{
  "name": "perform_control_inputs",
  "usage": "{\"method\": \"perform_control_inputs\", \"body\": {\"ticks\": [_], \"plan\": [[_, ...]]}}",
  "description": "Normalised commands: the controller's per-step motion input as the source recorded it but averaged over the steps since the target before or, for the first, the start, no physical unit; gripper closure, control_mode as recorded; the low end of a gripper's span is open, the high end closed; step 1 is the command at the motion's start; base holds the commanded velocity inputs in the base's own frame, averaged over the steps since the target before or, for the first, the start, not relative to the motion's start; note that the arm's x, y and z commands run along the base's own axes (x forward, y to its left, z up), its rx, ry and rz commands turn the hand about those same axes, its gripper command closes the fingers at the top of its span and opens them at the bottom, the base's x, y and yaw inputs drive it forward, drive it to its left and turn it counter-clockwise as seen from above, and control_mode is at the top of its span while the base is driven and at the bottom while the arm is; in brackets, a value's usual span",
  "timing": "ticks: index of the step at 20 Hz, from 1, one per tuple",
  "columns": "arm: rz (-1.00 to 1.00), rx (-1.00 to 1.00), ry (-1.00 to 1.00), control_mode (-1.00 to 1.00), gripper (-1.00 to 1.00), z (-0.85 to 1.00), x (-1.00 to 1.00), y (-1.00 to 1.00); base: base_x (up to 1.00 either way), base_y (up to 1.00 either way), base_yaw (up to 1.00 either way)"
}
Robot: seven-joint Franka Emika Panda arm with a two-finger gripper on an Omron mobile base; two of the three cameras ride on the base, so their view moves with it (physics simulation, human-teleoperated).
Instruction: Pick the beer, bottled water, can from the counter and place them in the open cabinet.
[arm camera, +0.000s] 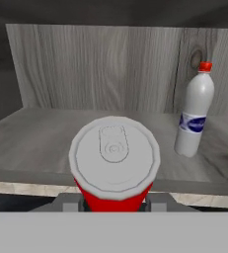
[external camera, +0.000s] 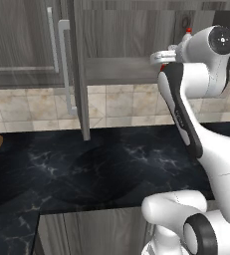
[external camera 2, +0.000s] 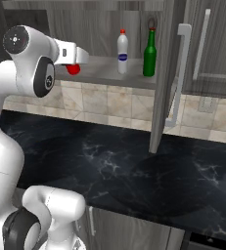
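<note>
I have the can (arm camera: pixel 114 170) clamped in my fingers (arm camera: pixel 114 205), held at the front lip of the open cabinet (external camera 2: pixel 92 66) shelf, left of the bottled water (external camera 2: pixel 123 52) and beer (external camera 2: pixel 149 52) so it lands in free space. My hand view shows its silvery top; the right base view shows both bottles upright above the bare tabletop (external camera 2: pixel 134 166).

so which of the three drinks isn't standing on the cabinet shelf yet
The red can: it sits in the gripper at the shelf's edge; bottled water and beer stand inside.
</note>
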Motion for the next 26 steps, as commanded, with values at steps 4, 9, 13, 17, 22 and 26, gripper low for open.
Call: {"method": "perform_control_inputs", "body": {"ticks": [4,9,13,17,22,26], "plan": [[0.00,0.00,0.00,-1.00,1.00,-0.07,0.26,0.00,0.00,0.00,0.00],[0.00,0.00,0.00,-1.00,1.00,-0.12,0.18,0.02,0.00,0.00,0.00],[0.00,0.00,0.00,-1.00,1.00,-0.09,0.13,0.00,0.00,0.00,0.00],[0.00,0.00,0.00,-1.00,1.00,-0.05,0.17,0.00,0.00,0.00,0.00],[0.00,0.00,0.00,-1.00,1.00,-0.05,0.33,0.00,0.00,0.00,0.00],[0.00,0.00,0.00,-1.00,1.00,-0.06,0.38,0.00,0.00,0.00,0.00]]}}
